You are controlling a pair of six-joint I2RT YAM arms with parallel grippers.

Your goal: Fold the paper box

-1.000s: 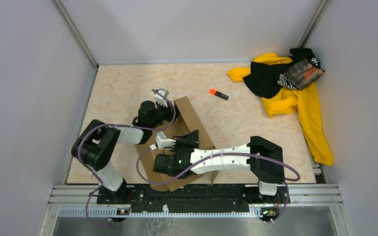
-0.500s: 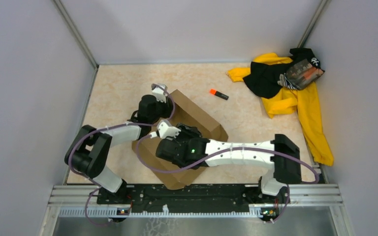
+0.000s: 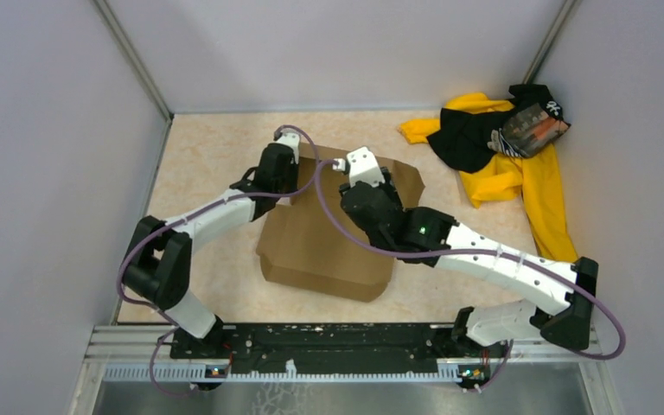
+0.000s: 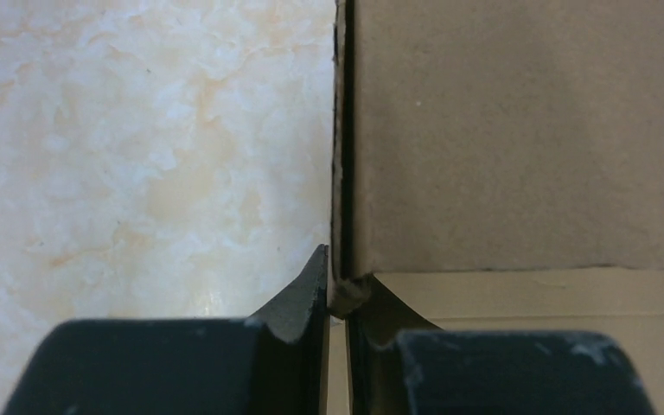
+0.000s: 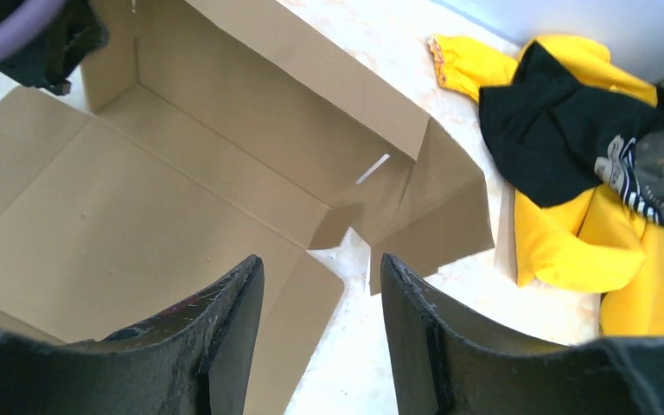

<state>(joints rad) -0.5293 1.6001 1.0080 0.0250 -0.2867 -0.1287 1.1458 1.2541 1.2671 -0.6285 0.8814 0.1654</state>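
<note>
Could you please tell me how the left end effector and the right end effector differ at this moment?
The left end effector is closed on a raised edge of the paper box; the right end effector is open and holds nothing. The left one sits at the box's far left corner; the right one hovers above its far side. Both are black.

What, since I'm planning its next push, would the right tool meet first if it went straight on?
Most likely the paper box: the open right tool aims at its inner floor beside a corner flap, though depth is unclear.
</note>
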